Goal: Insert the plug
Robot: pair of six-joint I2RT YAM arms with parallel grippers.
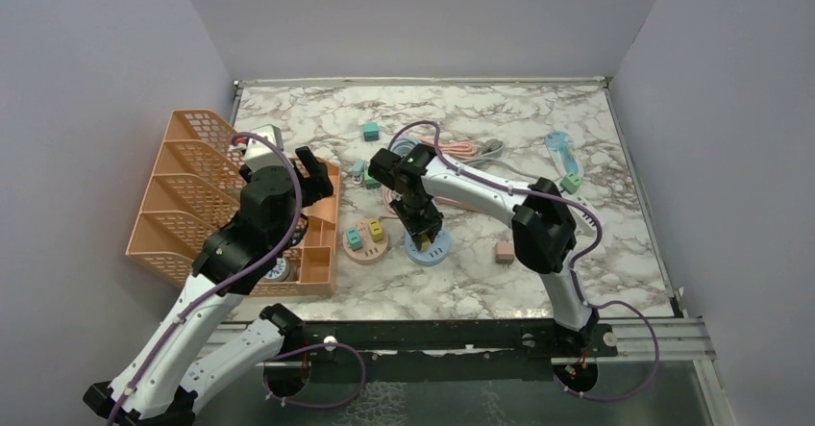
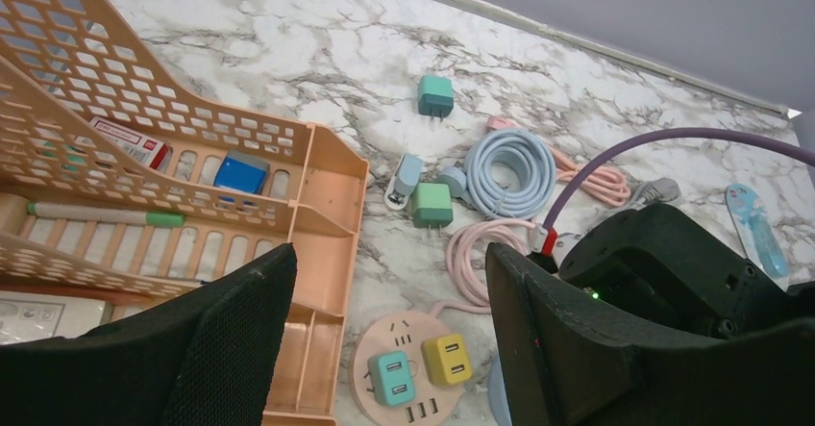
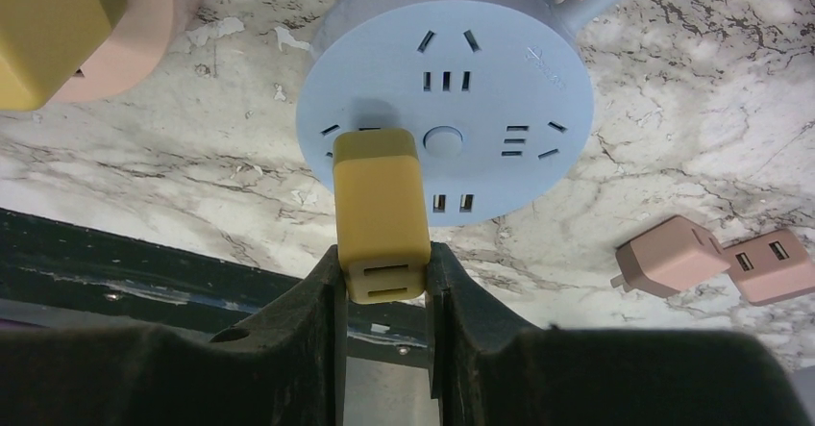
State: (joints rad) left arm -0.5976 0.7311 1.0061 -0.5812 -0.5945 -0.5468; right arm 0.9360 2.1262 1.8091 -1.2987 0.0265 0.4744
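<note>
My right gripper (image 3: 382,277) is shut on a yellow plug (image 3: 380,210), its far end resting against the left part of a round blue power strip (image 3: 509,70). From above, the right gripper (image 1: 425,226) stands over the blue strip (image 1: 429,249) at the table's middle. A round pink power strip (image 1: 366,240) beside it holds a teal plug (image 2: 396,376) and a second yellow plug (image 2: 447,359). My left gripper (image 2: 389,335) is open and empty, raised over the orange tray's right edge, left of the pink strip.
An orange mesh organiser (image 1: 187,190) and orange tray (image 1: 317,253) fill the left side. Loose teal plugs (image 2: 434,94), a blue coiled cable (image 2: 509,162) and a pink cable (image 2: 481,253) lie behind the strips. Pink plugs (image 3: 716,258) lie right of the blue strip.
</note>
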